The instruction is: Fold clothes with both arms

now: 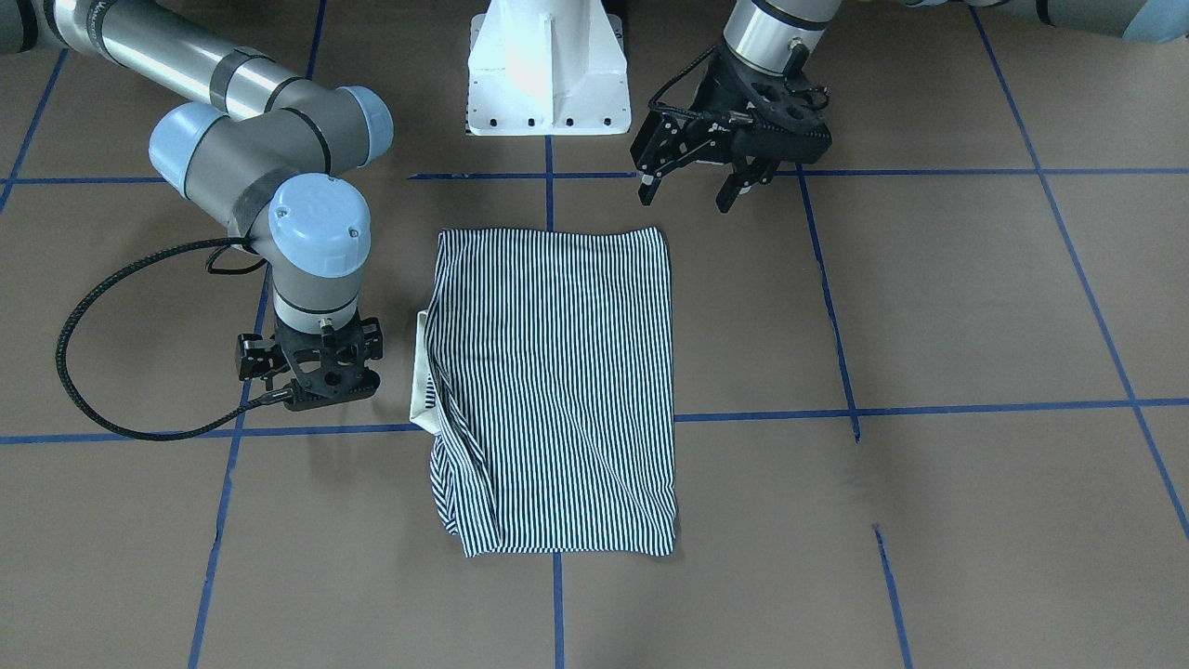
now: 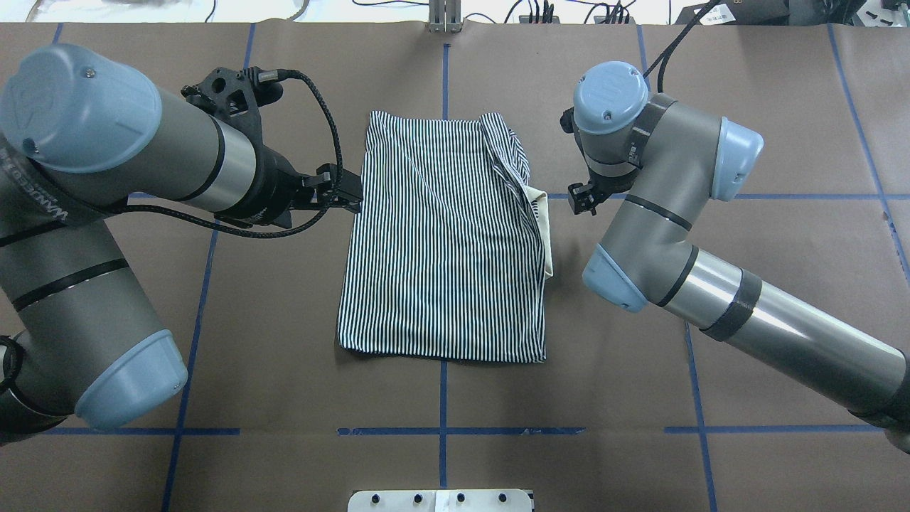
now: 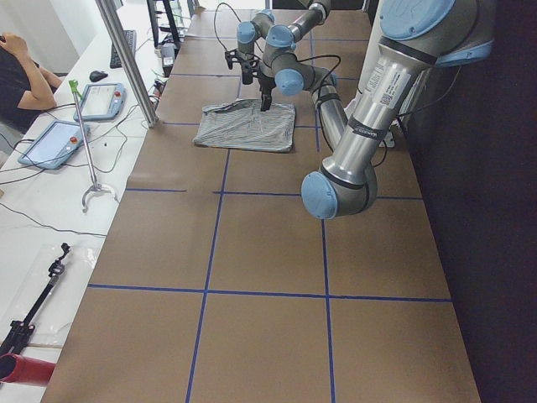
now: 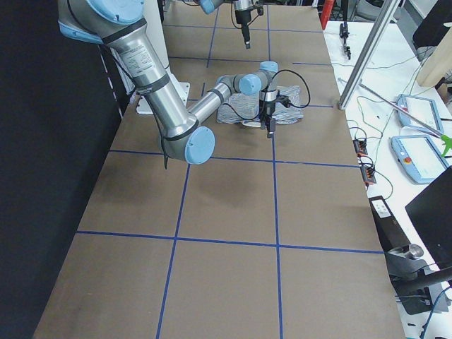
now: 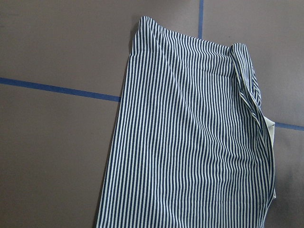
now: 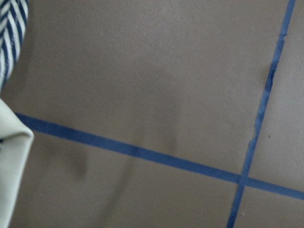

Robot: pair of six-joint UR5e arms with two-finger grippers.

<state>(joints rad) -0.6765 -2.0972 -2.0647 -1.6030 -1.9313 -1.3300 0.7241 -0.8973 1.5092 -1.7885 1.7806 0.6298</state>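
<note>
The striped polo shirt [image 1: 557,390] [image 2: 448,242] lies folded into a flat rectangle at the table's middle. Its cream collar [image 1: 423,381] [image 2: 544,235] pokes out on the side of my right arm. My left gripper [image 1: 687,195] [image 2: 348,198] hangs open and empty above the shirt's left edge, and its wrist view looks down on the shirt [image 5: 190,142]. My right gripper [image 1: 311,372] [image 2: 583,199] points down at the bare table just beside the collar [image 6: 12,171]. Its fingers are open and empty.
The white pedestal base [image 1: 548,74] stands at the robot's edge of the table. Blue tape lines [image 1: 929,409] grid the brown surface. A side bench with tablets [image 3: 50,143], a metal pole [image 3: 126,59] and a seated person [image 3: 17,75] lies past the far edge.
</note>
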